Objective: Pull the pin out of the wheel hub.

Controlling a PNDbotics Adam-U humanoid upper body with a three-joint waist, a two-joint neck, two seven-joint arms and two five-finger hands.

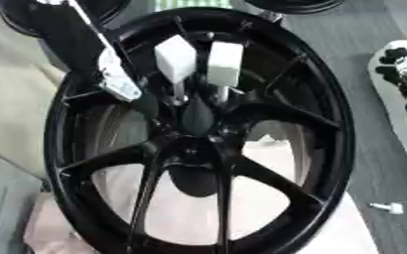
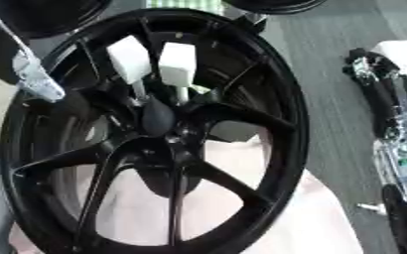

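Reaching is the step in hand, as I judge it: neither pin is yet drawn out. The black wheel hub (image 1: 328,124) fills the frame, standing tilted on a pale tabletop (image 1: 268,208). Two pins with white block heads, the left pin (image 1: 175,59) and the right pin (image 1: 225,62), sit at upper centre, side by side. Their silver stems run down toward the hub's middle, so each long axis is near vertical in the frame, heads uppermost, the left one leaning up-left. The left arm (image 1: 116,79) enters from the upper left and ends just beside the left pin. Its left hand shows silver against the black wheel, but I cannot tell its fingers' state. The right hand (image 1: 402,64) lies at the right edge, its fingers open. The next move calls for closing on one white head and drawing along the stem's line.
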